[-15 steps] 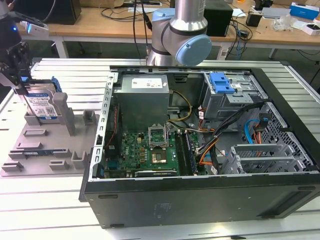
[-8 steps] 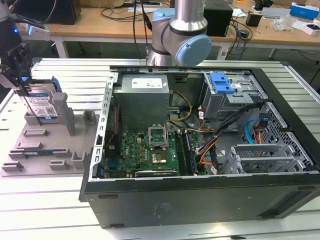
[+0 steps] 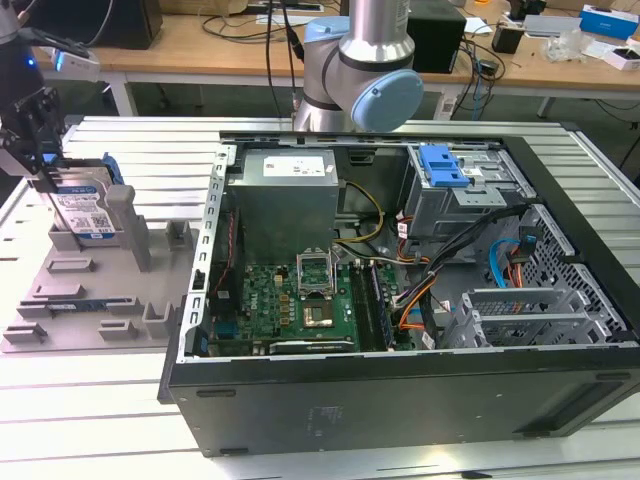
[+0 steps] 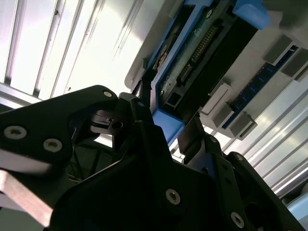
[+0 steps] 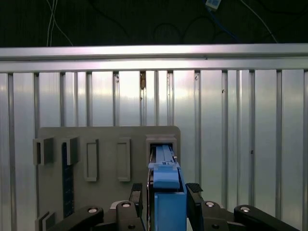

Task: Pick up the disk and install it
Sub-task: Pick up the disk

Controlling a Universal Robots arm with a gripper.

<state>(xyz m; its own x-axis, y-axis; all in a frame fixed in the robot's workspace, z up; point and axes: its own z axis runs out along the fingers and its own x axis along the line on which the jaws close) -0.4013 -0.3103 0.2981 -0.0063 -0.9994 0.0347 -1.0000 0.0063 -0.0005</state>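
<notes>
Okay, gripper (image 5: 165, 187) part open around both blue edges of the upright disk (image 5: 166, 166), grey fixture (image 5: 106, 134) snug below, open tabletop (image 5: 240, 144) beyond.

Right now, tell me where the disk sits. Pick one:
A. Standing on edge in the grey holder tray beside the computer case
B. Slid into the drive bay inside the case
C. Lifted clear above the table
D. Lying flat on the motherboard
A: the disk stands on edge in a slot of the grey holder tray, outside the computer case, with the gripper at its top edge.
</notes>
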